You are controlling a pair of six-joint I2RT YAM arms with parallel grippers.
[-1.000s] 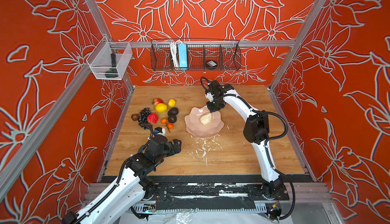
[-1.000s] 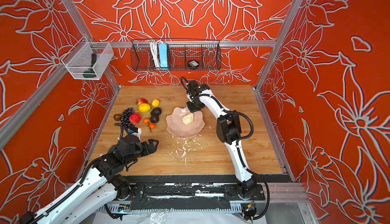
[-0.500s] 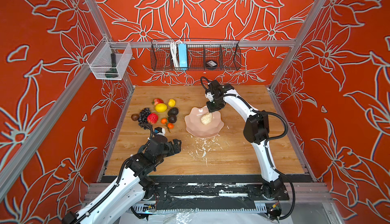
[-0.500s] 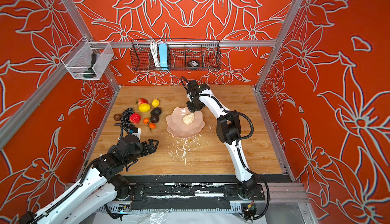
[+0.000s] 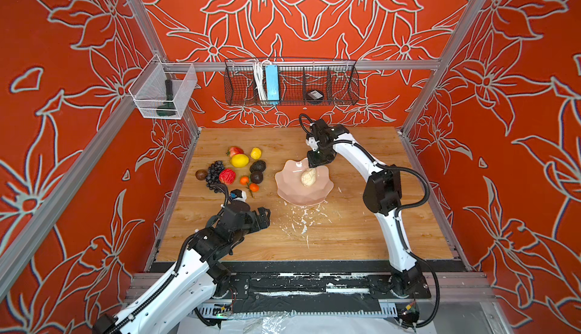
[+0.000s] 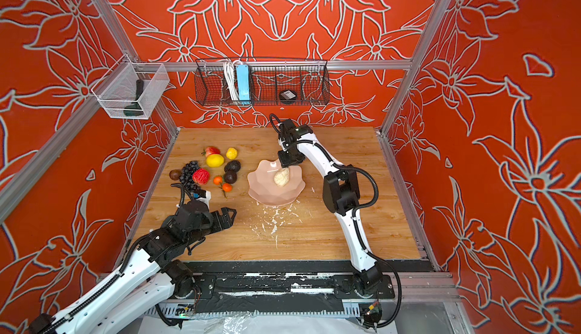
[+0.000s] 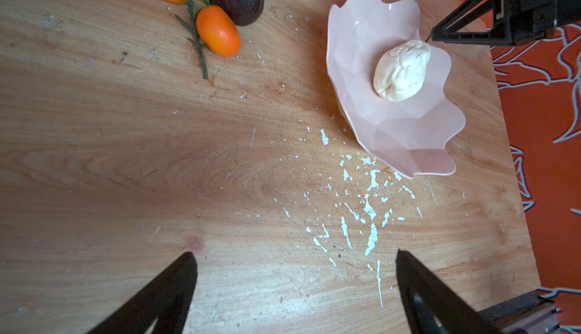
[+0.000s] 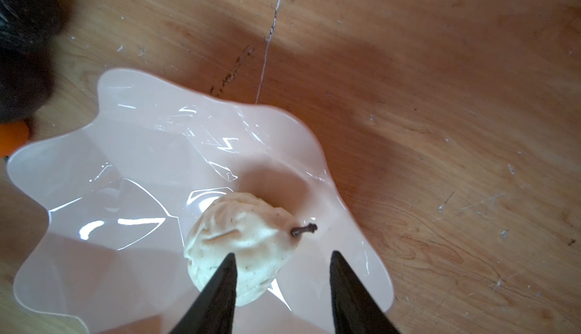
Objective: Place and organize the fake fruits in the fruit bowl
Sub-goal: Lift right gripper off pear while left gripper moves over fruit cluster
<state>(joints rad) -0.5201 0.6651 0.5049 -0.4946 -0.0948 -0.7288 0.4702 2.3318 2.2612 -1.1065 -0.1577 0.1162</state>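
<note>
The pale pink fruit bowl (image 5: 284, 191) (image 6: 256, 191) (image 7: 402, 156) (image 8: 63, 159) stands mid-table with a pale pear (image 5: 308, 177) (image 6: 281, 177) (image 7: 401, 70) (image 8: 239, 238) lying in it. Just above the pear at the bowl's far rim hangs my right gripper (image 5: 314, 164) (image 6: 284, 164) (image 8: 281, 253), open, with nothing between its fingers. The other fake fruits lie left of the bowl: lemon (image 5: 239, 160), apple (image 5: 235, 151), avocados (image 5: 257, 166), grapes (image 5: 214, 172), strawberry (image 5: 227, 176), small oranges (image 5: 254, 187) (image 7: 218, 30). My left gripper (image 5: 265, 217) (image 6: 232, 216) (image 7: 294, 253) is wide open over bare wood, near the front left.
White flecks (image 5: 303, 222) (image 7: 367, 209) are scattered on the wood in front of the bowl. A black wire basket (image 5: 290, 82) hangs on the back wall and a white mesh box (image 5: 163, 91) on the left rail. Red walls close in three sides.
The right gripper's jaws have spread apart and the pear now lies free in the bowl. The left arm has not moved.
</note>
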